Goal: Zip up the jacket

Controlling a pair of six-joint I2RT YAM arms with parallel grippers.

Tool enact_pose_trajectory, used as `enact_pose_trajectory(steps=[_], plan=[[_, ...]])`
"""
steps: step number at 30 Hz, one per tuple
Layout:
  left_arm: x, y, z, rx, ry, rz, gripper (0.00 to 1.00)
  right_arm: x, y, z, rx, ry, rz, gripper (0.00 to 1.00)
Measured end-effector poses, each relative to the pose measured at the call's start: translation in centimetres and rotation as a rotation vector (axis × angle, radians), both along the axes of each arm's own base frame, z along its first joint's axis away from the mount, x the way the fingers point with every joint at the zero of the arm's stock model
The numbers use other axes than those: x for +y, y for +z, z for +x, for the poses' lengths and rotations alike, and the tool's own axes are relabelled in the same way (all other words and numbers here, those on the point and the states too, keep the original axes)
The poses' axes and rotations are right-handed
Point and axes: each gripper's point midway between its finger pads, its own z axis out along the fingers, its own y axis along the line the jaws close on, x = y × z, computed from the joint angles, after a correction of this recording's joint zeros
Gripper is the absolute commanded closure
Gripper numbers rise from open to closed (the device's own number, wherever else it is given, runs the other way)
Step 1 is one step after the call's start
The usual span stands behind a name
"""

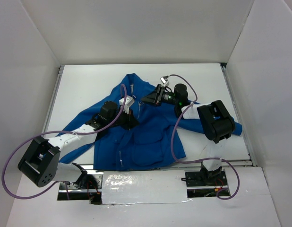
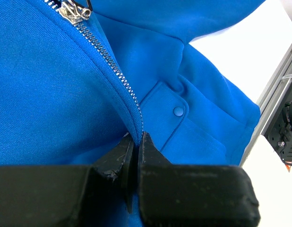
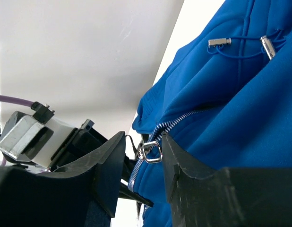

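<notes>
Jaws first: our left gripper (image 2: 133, 142) pinches the jacket (image 1: 150, 142) tight at its zipper line, while our right gripper (image 3: 143, 151) stands part-open, straddling one silver zipper pull (image 3: 153, 152). We count one jacket, spread mid-table (image 1: 89, 90).

Bright, even light in 3 views — glare on the glossy strip (image 1: 143, 187).

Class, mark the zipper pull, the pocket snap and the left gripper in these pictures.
zipper pull (image 3: 153, 152), right wrist view, its silver loop.
pocket snap (image 2: 178, 111), left wrist view, centre of round stud.
left gripper (image 2: 136, 138), left wrist view, between fingertips pinching the jacket (image 2: 51, 94).
</notes>
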Motion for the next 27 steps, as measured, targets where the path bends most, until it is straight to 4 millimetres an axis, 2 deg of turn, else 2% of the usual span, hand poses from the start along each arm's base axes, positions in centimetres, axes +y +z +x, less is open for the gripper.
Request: enact_pose_trajectory(steps=[6, 13, 19, 27], plan=[[0.0, 0.0, 0.0, 0.0, 0.0, 0.0, 1.0, -0.2, -1.0, -0.6, 0.022, 0.004, -0.01, 0.55], [0.0, 0.0, 0.0, 0.0, 0.001, 0.0, 1.0, -0.3, -0.9, -1.0, 0.007, 0.007, 0.001, 0.58], [0.0, 0.0, 0.0, 0.0, 0.001, 0.0, 1.0, -0.4, -0.9, -1.3, 0.016, 0.009, 0.015, 0.63], [0.0, 0.0, 0.0, 0.0, 0.001, 0.0, 1.0, -0.4, -0.7, -1.3, 0.013, 0.01, 0.023, 0.76]])
